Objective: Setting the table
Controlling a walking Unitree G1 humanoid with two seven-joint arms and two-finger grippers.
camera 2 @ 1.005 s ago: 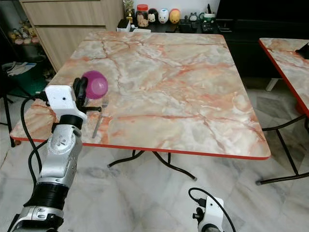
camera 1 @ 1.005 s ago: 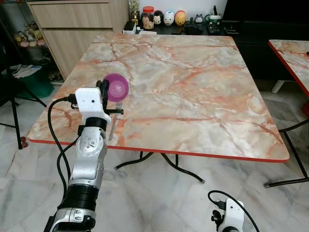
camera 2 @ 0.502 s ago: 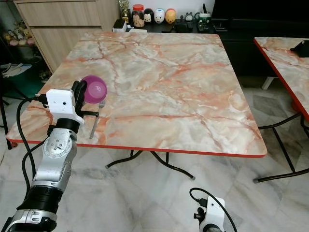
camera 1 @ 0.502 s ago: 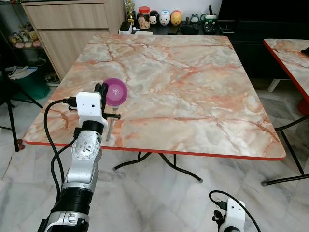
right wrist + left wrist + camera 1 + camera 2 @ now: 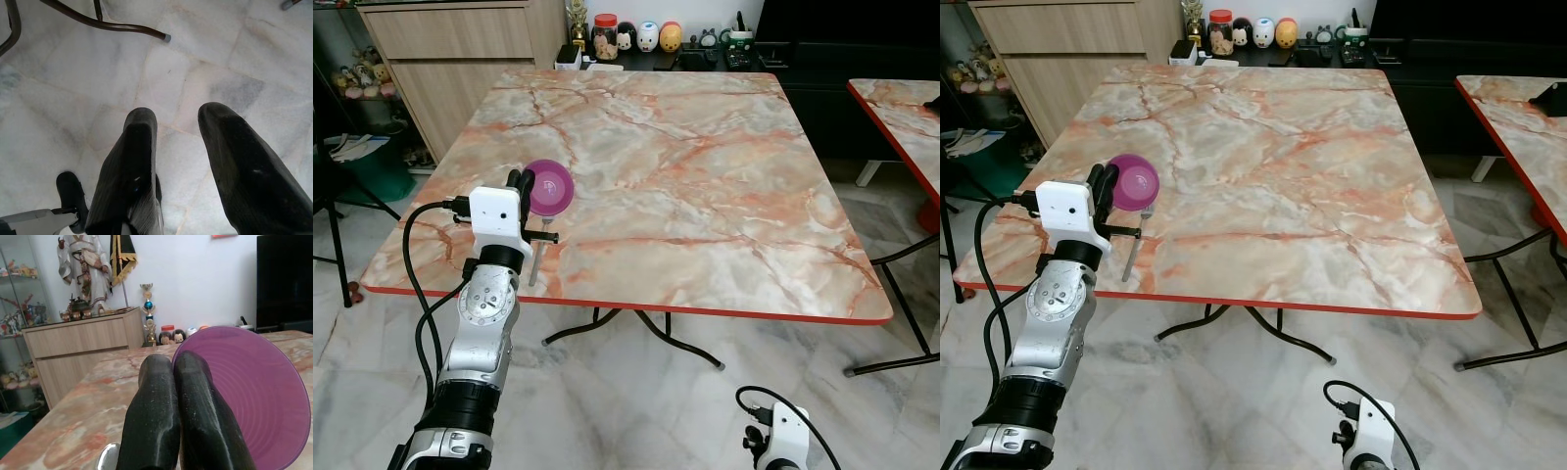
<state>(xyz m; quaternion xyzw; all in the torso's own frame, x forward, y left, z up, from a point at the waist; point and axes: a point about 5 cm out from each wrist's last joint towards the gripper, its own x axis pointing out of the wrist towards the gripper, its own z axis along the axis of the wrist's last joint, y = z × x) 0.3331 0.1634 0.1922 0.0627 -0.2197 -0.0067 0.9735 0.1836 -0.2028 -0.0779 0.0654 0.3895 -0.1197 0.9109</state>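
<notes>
While the purple bowl point(image 5: 549, 187) is tilted on its side above the near left part of the marble surface point(image 5: 705, 176), its rim is pinched between the two black fingers point(image 5: 161, 431) of the left end effector point(image 5: 522, 182), which are pressed nearly together on that thin edge. The left wrist view looks straight into the bowl's ribbed hollow, so the grip seems to be on the rim alone, which would explain the tilt: the bowl hangs from one edge instead of sitting level. I cannot tell whether its lower edge touches the marble. Just beside it, toward the red front edge, a fork point(image 5: 535, 262) lies flat, pointing away from the robot, which suggests the bowl is meant to go down next to it as one place setting. The next move probably calls for levelling the bowl before release, or it may rock or roll. The right end effector point(image 5: 181, 161) hangs low over the pale floor tiles with its fingers apart and nothing between them. Jars and small figurines point(image 5: 636, 37) stand on a dark cabinet beyond the far edge.
</notes>
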